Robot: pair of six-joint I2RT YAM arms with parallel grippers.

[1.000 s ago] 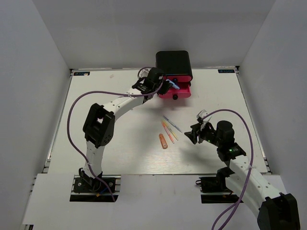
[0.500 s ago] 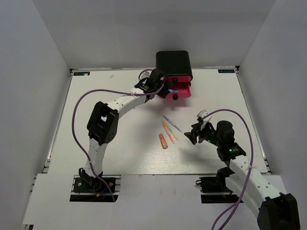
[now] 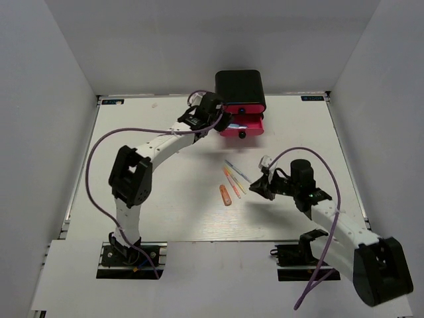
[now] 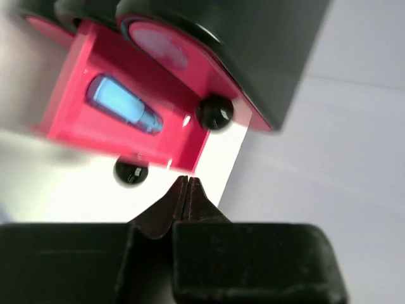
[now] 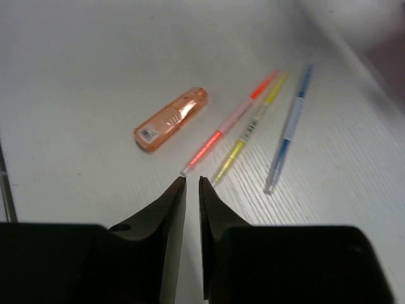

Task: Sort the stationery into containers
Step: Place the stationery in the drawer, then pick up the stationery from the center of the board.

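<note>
A black cabinet [image 3: 240, 89] stands at the table's far edge with a pink drawer [image 3: 242, 127] pulled out. A stubby blue marker [image 4: 123, 109] lies inside that drawer [image 4: 69, 120]. My left gripper [image 3: 220, 119] hangs just left of the drawer front, shut and empty [image 4: 186, 180]. An orange marker [image 5: 171, 119] [image 3: 226, 194], a pink pen [image 5: 229, 123], a yellow pen [image 5: 250, 128] and a grey-blue pen [image 5: 288, 128] [image 3: 237, 170] lie mid-table. My right gripper [image 5: 192, 179] [image 3: 256, 187] sits low just short of the pink pen's near tip, its jaws a narrow gap apart with nothing between them.
Small black knobs [image 4: 215, 114] stick out of the drawer fronts. The left arm's purple cable [image 3: 142, 129] loops over the table's left half. White walls enclose the table on three sides.
The blue marker left my left gripper and now lies in the drawer; those jaws, nearly shut before, closed fully. My right arm moved left toward the pens and its jaws narrowed.
</note>
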